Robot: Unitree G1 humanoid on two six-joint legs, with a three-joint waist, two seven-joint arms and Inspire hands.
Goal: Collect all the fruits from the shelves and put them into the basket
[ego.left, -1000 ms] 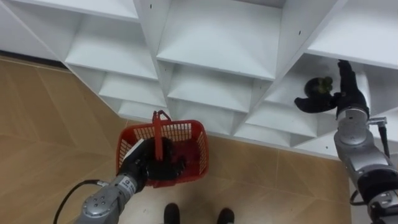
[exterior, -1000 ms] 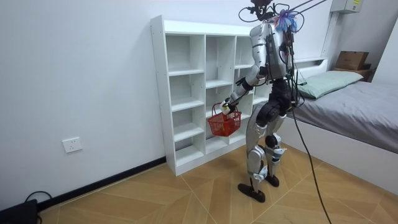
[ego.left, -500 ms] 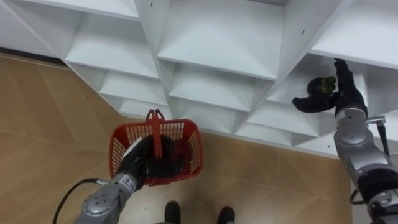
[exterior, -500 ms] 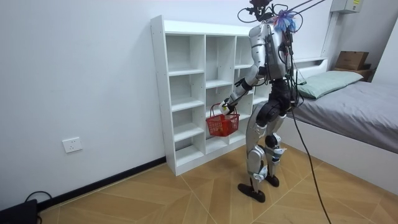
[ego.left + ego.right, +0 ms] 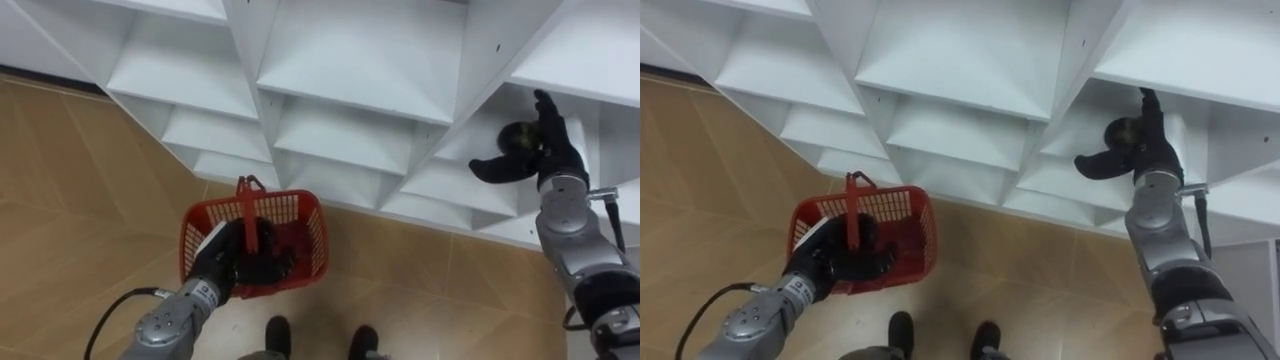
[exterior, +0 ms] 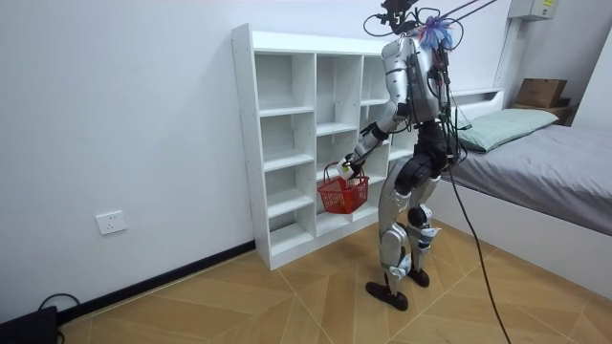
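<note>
A dark round fruit (image 5: 517, 137) lies on a shelf in the right column of the white closet (image 5: 350, 60). My right hand (image 5: 547, 152) is in that compartment and open. Its straight fingers stand to the right of the fruit and the thumb stretches out below it. My left hand (image 5: 222, 262) is shut on the upright handle (image 5: 248, 214) of a red plastic basket (image 5: 312, 238) that hangs above the wooden floor in front of the lower shelves. The left hand and shadow hide what is in the basket. In the room view the basket (image 6: 342, 195) hangs beside the closet's middle column.
The closet's other compartments (image 5: 940, 55) hold nothing. Wooden floor (image 5: 80, 200) spreads to my left and below. In the room view a bed (image 6: 545, 162) stands close behind me on the room view's right.
My right hand has edged closer to the dark fruit. The basket has swung a little to my left in my left hand.
</note>
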